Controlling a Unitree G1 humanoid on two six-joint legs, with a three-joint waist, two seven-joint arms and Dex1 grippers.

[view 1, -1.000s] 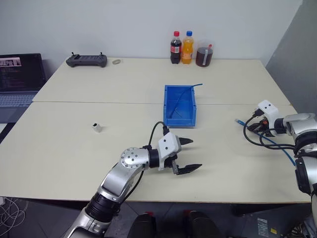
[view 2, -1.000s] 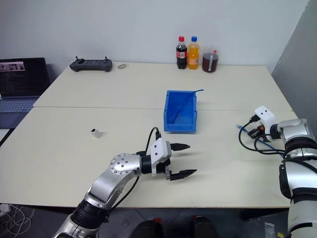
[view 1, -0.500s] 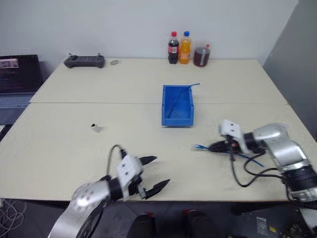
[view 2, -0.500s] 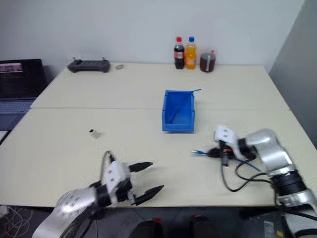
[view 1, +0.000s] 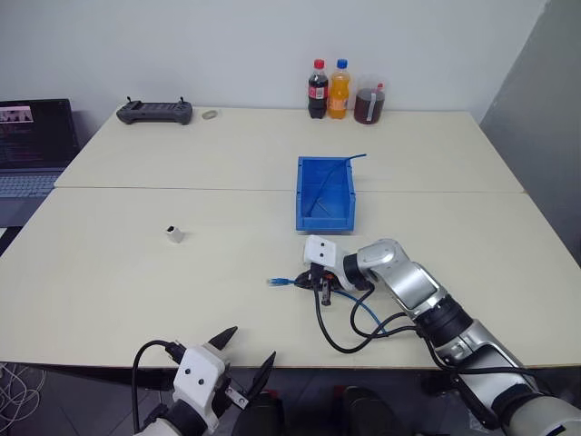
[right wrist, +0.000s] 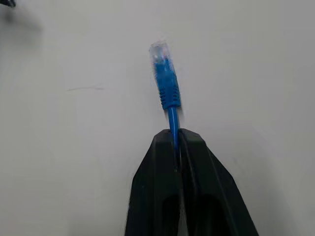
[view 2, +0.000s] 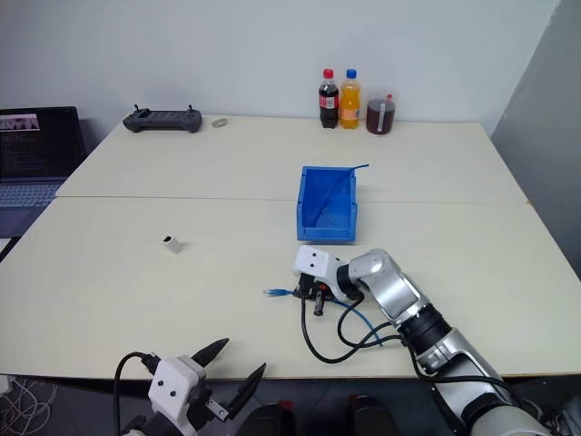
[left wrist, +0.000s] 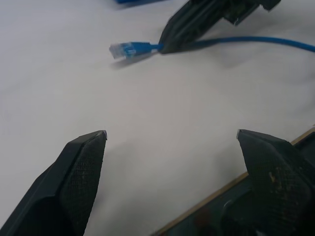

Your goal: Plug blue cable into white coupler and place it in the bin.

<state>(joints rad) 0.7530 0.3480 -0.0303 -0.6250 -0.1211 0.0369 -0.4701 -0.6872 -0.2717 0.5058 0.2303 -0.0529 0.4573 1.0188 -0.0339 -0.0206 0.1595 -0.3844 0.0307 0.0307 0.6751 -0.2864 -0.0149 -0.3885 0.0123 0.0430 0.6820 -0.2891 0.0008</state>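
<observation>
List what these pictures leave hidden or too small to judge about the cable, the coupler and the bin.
- White coupler, left eye view: too small to show which way its socket faces.
- Blue cable, right wrist view: the right hand covers the stretch it pinches.
- Blue cable, left wrist view: its far end is cut off by the picture edge.
- Bin, left eye view: its front wall hides the near floor.

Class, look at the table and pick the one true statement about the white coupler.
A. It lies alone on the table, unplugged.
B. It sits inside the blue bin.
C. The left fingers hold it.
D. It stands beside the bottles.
A: the white coupler lies alone on the table, far from the blue cable, whose cord is pinched just behind the plug in the right gripper.
</observation>
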